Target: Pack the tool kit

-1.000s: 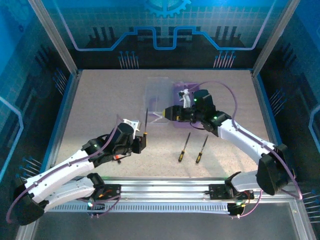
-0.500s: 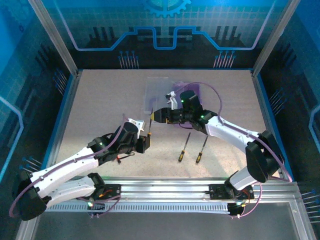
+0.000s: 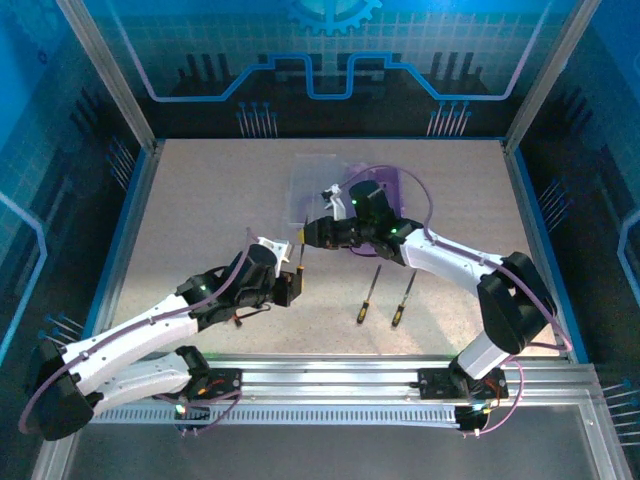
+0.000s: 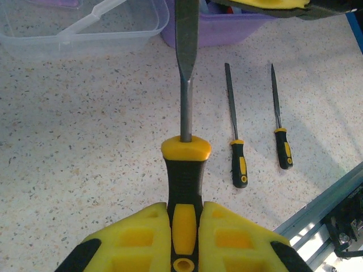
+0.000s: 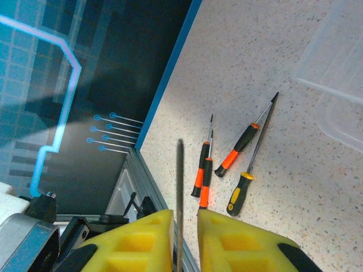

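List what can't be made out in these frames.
Tip of the yellow-black tool: cut off by the top edge in the left wrist view.
Whether the right gripper pinches its blade: in the right wrist view the fingers run off the bottom edge.
Inside of the purple case: cut by the left wrist view's top edge, covered by the right arm from above.

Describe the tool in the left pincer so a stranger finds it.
Above the speckled table, look near the clear plastic lid. There the left pincer grips a steel tool with a yellow-black handle. Unlike the two slim yellow-black tools lying beside it, its blade is wide and flat.
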